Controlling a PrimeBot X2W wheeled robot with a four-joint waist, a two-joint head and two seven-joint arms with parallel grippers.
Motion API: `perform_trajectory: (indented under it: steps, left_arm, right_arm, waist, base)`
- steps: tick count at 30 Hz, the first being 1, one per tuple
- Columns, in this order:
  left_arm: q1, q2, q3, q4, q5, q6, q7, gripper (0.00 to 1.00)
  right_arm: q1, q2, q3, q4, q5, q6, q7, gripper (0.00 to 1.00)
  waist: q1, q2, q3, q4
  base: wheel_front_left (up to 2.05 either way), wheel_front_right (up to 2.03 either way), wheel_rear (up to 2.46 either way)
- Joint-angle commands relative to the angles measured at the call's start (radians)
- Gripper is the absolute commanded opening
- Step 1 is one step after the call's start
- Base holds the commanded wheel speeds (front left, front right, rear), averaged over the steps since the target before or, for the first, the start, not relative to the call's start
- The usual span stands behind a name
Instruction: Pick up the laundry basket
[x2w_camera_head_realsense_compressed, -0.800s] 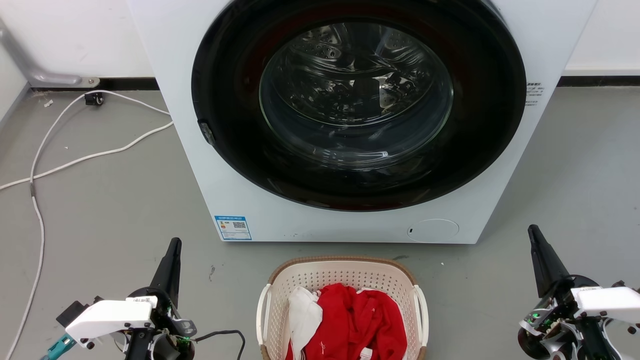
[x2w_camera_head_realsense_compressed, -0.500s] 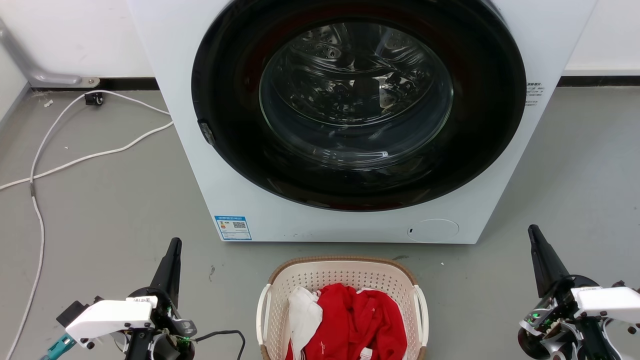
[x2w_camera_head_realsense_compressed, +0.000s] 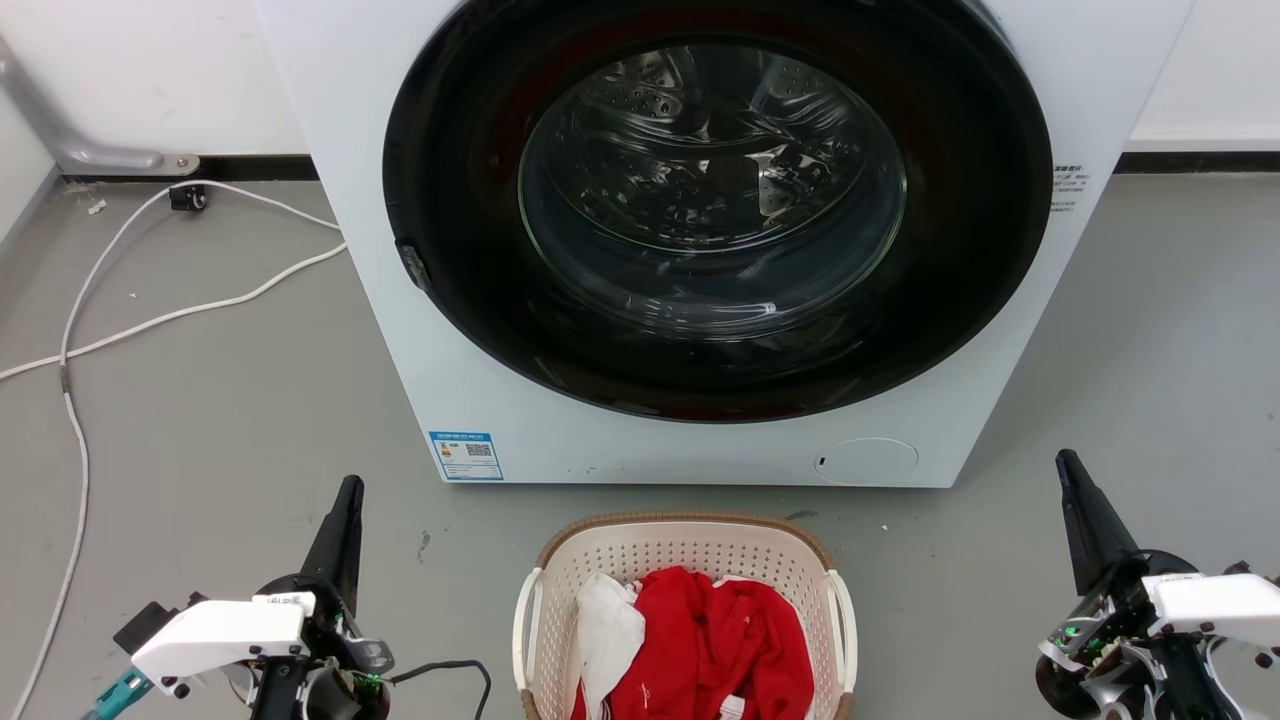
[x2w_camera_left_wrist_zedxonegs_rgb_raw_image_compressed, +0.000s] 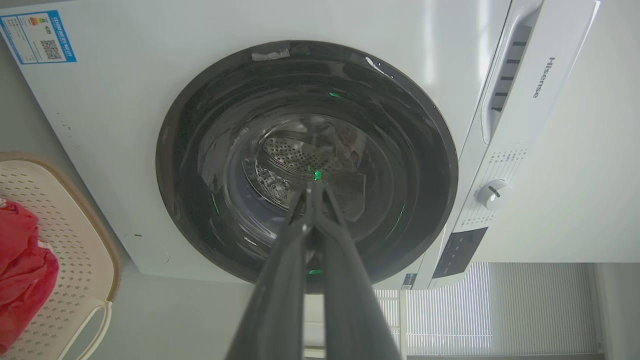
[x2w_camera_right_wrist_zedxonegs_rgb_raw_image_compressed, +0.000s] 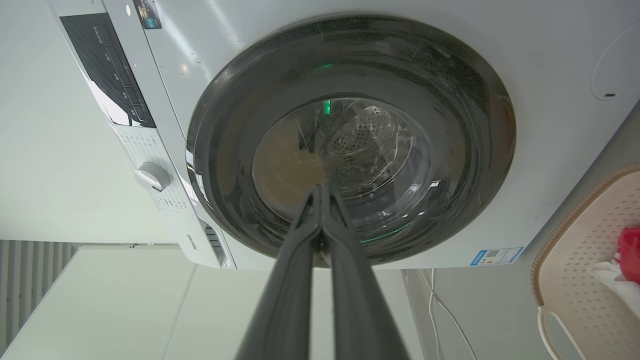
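Note:
The laundry basket (x2w_camera_head_realsense_compressed: 690, 548) sits on the grey floor at the bottom centre of the head view, just in front of the washing machine. It is cream-white and perforated, with a brown woven-look rim and white side handles, and holds red and white clothes. My left gripper (x2w_camera_head_realsense_compressed: 350, 485) is to its left, well apart from it, shut with nothing held. Off to the basket's right, also apart, my right gripper (x2w_camera_head_realsense_compressed: 1063, 458) is shut and holds nothing. The basket (x2w_camera_left_wrist_zedxonegs_rgb_raw_image_compressed: 65, 220) lies at the left edge of the left wrist view, beside my left gripper (x2w_camera_left_wrist_zedxonegs_rgb_raw_image_compressed: 314, 184). The basket (x2w_camera_right_wrist_zedxonegs_rgb_raw_image_compressed: 590, 240) lies at the right edge of the right wrist view, beside my right gripper (x2w_camera_right_wrist_zedxonegs_rgb_raw_image_compressed: 319, 189).
A white washing machine (x2w_camera_head_realsense_compressed: 420, 330) with a large dark round door (x2w_camera_head_realsense_compressed: 715, 210) stands right behind the basket. White cables (x2w_camera_head_realsense_compressed: 150, 320) trail over the floor at the left. Bare grey floor lies on both sides of the basket.

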Motion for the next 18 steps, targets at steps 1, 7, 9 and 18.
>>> perform_trajectory:
  steps: [1,7,9,18]
  left_arm:
    - [-0.011,0.000,0.004,0.002,0.007,-0.004,0.001,0.00]
    - [0.027,-0.006,-0.003,0.031,-0.002,0.002,0.000,1.00]
    - [0.032,-0.006,-0.008,0.027,0.002,0.002,-0.009,1.00]
    - [0.049,-0.006,-0.020,-0.006,0.033,0.001,-0.054,1.00]
  right_arm:
    - [-0.012,0.004,-0.002,0.001,-0.006,0.000,0.002,0.00]
    - [0.027,0.003,0.002,0.029,0.000,0.000,-0.001,1.00]
    - [0.034,0.004,0.006,0.025,-0.004,0.000,-0.009,1.00]
    - [0.053,0.004,0.012,-0.006,-0.034,0.000,-0.054,1.00]
  waist:
    - [0.0000,-0.0001,0.000,0.000]
    - [0.0000,-0.0001,0.000,0.000]
    - [0.0000,-0.0001,-0.001,0.000]
    - [0.0000,-0.0001,-0.002,-0.001]
  base:
    - [0.00,0.00,0.00]
    - [0.00,0.00,0.00]
    - [0.00,0.00,0.00]
    - [0.00,0.00,0.00]
